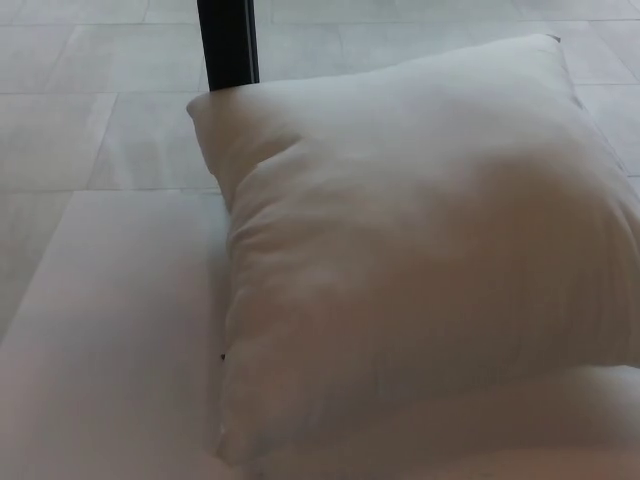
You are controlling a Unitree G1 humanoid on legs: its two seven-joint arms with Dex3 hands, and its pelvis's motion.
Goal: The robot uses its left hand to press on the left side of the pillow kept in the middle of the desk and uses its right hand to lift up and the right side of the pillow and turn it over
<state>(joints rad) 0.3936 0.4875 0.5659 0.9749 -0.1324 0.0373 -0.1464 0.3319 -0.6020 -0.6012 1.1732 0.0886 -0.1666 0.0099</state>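
Plump white fabric pillow (420, 260), square, softly creased, fills the centre and right of the head view. It lies on a pale smooth desk surface (110, 340). Black upright post (228, 42) stands just behind the pillow's far left corner. Grey tiled floor (90, 90) beyond. Neither robot hand shows; their state cannot be told.

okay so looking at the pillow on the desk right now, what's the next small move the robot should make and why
Probably bring the left hand into view and down onto the left side of the white pillow. Neither hand shows, so nothing pins it yet. It lies on the white desk, its right edge cut off by the frame, a black post behind it.
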